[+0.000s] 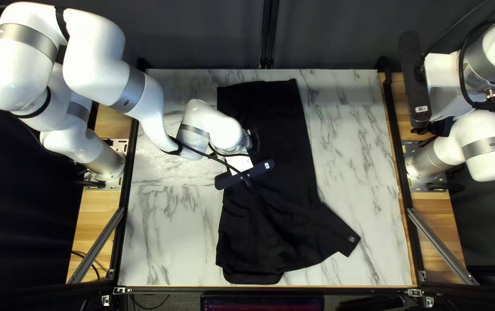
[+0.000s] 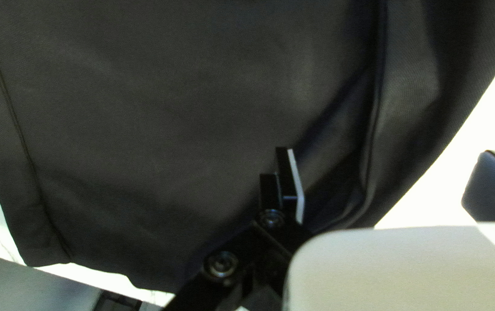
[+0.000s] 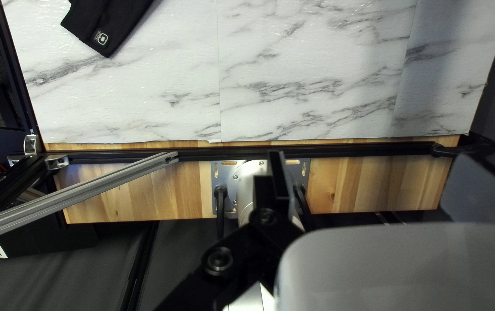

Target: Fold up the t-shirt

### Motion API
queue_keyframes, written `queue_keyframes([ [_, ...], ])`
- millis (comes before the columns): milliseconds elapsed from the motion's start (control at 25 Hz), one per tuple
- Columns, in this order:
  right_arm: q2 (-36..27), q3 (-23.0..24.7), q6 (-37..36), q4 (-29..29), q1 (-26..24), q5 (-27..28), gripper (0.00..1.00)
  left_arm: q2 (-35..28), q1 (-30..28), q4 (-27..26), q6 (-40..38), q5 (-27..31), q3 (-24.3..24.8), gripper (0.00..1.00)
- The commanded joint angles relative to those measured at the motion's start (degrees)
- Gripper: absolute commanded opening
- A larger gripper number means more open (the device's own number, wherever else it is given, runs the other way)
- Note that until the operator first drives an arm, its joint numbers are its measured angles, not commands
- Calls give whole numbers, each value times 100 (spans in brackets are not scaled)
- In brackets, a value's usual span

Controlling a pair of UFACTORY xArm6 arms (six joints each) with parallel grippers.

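Observation:
The black t-shirt [image 1: 270,173] lies lengthwise, in a narrow shape with wrinkled fabric near the table's near edge and one sleeve angled out with a small logo. My left gripper [image 1: 244,174] is over its middle in the top left view, mostly hidden by its wrist camera. In the left wrist view, dark cloth [image 2: 144,115] spreads beneath and ahead of my left gripper [image 2: 285,179]; whether they touch is unclear. My right gripper [image 1: 440,124] stays raised off the table at the right. The right wrist view has my right gripper [image 3: 276,181] away from the sleeve [image 3: 106,31].
Marble-patterned table surface [image 1: 354,161] shows on both sides of the cloth. Dark frame rails [image 1: 403,190] run along the table sides. A screen [image 1: 262,302] stands beyond the near edge. My left arm [image 1: 144,98] crosses the far left part of the table.

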Motion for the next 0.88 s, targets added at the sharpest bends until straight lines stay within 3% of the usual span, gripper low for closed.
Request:
queue_keyframes([
  [40, 0, 0, 0, 0, 0, 0, 100, 4, 25, -83, 119, -11, 5, 58],
  [120, 0, 0, 0, 0, 0, 0, 100, 50, 53, -80, 136, -35, -12, 52],
  [200, 0, 0, 0, 0, 0, 0, 100, 123, 98, -86, 168, -62, -47, 35],
  [280, 0, 0, 0, 0, 0, 0, 100, 203, 131, -112, 226, -85, -102, 25],
  [320, 0, 0, 0, 0, 0, 0, 100, 226, 139, -122, 246, -89, -120, 7],
  [600, 0, 0, 0, 0, 0, 0, 100, 224, 148, -223, 394, -45, -129, 4],
  [880, 0, 0, 0, 0, 0, 0, 100, -343, -152, -134, 163, 514, -131, 3],
])
